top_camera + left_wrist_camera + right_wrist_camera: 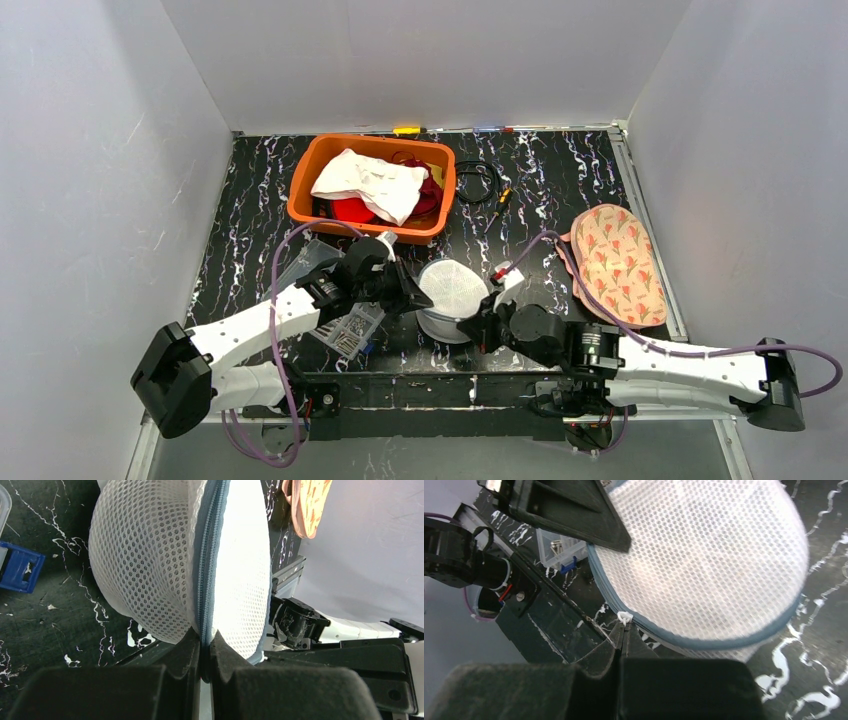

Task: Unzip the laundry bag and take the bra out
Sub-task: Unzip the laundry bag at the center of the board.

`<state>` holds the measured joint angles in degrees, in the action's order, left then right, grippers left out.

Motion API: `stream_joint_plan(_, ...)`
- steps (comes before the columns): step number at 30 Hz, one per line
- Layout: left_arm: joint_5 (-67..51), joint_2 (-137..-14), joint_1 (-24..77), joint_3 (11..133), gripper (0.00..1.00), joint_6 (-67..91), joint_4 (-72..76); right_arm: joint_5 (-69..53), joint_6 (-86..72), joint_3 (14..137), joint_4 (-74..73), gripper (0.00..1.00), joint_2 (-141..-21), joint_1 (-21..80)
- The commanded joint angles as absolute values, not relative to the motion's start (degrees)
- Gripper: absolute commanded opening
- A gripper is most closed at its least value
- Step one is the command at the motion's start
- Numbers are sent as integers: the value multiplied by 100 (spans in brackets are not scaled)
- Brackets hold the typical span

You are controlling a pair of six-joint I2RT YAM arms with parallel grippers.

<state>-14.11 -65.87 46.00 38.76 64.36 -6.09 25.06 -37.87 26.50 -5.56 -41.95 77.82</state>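
left claw (205,655) is pinched fully shut on the blue zipper (206,570) where it runs down the edge of the white mesh laundry bag (145,550), anchoring the rim. right claw (622,641) is closed just as tight, with the small white zipper pull (624,616) caught at its very tips; only a sliver of it seems to be held. the bag sits domed on the table (570,180) between the two arms, zipped shut as far as can be seen. the bra does not show, so it is presumably inside.

risks from here: the pull is tiny and gripped by its end, so a tug at an angle to the track could let it slip free. if the left hold gives, the whole light bag would likely drag along instead of unzipping. the arms are crowded close together, and the screw box (350,330) lies just beside the left arm, easy to knock.
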Motion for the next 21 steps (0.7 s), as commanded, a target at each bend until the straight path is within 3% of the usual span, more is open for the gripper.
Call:
stream_joint_plan(1, -1283, -6523, 4550, 4103, 0, 6030, -910, 3212, -3749, 2966, -1517, 1, -3676, 7816)
stream_joint_plan(8, -2203, -7169, 4267, 4600, 0, 5349, -892, 3468, -3832, 2707, -1920, 1, -3136, 7818)
stream_joint_plan(16, -2803, -7809, 4100, 4750, 2, 5122, -590, 3212, -3951, 2409, -1289, 1, -3387, 7816)
stream_joint_plan(18, -2833, -7776, 4104, 4731, 15, 5107, -606, 3158, -3923, 2433, -1150, 1, -3528, 7818)
stream_joint_plan(21, -2815, -7548, 4104, 4703, 50, 5083, -798, 3069, -3879, 2505, -1004, 1, -3713, 7815)
